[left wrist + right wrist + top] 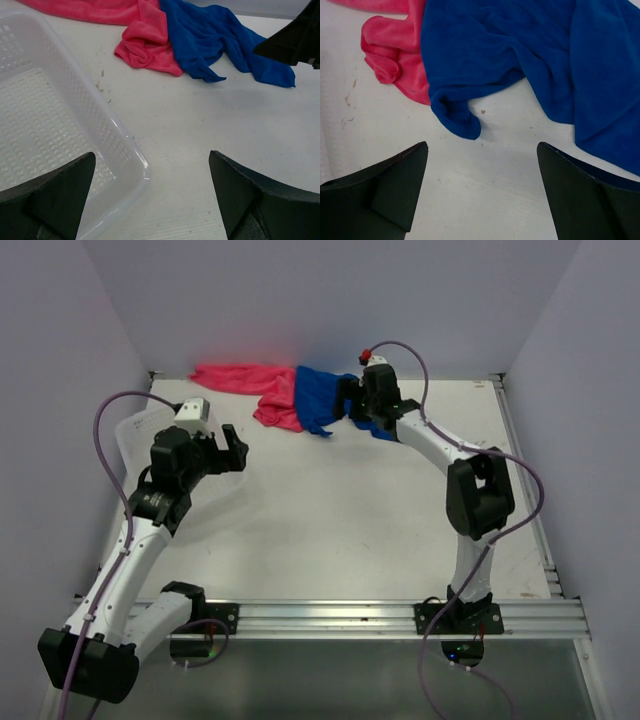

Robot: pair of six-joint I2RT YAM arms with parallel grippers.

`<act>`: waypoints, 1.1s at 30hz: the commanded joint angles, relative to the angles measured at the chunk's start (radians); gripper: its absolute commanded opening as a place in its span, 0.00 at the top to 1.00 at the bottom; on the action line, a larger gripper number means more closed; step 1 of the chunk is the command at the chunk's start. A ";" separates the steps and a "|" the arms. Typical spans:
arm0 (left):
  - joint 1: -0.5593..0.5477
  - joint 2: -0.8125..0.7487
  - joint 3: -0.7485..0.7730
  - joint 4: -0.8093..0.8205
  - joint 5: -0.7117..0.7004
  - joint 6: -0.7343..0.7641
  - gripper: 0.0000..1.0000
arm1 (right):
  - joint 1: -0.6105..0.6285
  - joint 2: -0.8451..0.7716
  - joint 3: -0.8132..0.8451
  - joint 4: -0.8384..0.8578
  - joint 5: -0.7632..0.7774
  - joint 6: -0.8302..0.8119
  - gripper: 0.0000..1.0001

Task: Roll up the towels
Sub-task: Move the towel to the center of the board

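Towels: both lie crumpled, unrolled, at the back of the table (pixel 330 510). The pink towel (pixel 145 45) lies just beyond the far end of the basket (pixel 75 90). The blue towel (pixel 510 50) lies farther from the basket on the same line, and its edge overlaps the pink one.

Right gripper (pixel 482 145): jaws wide apart, holding nothing. It hovers low over the side of the blue towel away from the basket, and a curled corner of that towel sits just ahead of the fingers.

Left gripper (pixel 151 155): jaws spread, empty, poised above the basket's near corner and well apart from both towels.

Step in hand, as I judge it: take the blue towel, pull it free and spread it. No rolling has begun.

How to do it well:
- Pinch one layer at the curled corner or a hem, not the bunched middle. A thick grab would lift folds and make flattening harder.
- Draw it away from the basket, so that the overlap slides off without dragging the pink towel along.
- Bring the left gripper off the basket to a second corner, then tension the cloth flat on bare table.
- Start the roll only when an edge lies straight.

Risk: soft cloth can slip from the jaws or snag on the pink towel's fold.
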State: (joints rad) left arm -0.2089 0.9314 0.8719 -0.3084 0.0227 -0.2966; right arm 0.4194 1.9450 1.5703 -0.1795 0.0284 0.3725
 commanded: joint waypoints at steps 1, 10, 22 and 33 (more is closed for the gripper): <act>0.006 0.009 0.007 0.034 0.028 -0.018 0.00 | -0.002 0.116 0.135 -0.083 -0.045 -0.055 0.07; -0.010 0.017 0.006 0.035 0.045 -0.019 0.00 | 0.045 0.360 0.418 -0.207 -0.116 -0.069 0.23; -0.047 0.017 0.006 0.031 0.037 -0.015 0.00 | 0.082 0.465 0.468 -0.204 -0.125 -0.052 0.53; -0.049 -0.013 0.004 0.034 0.025 -0.015 0.00 | 0.082 0.344 0.475 -0.236 -0.167 -0.021 1.00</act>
State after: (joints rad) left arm -0.2512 0.9428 0.8719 -0.3084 0.0490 -0.3038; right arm 0.5034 2.4050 2.0403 -0.4019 -0.1116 0.3401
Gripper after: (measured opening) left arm 0.996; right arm 0.011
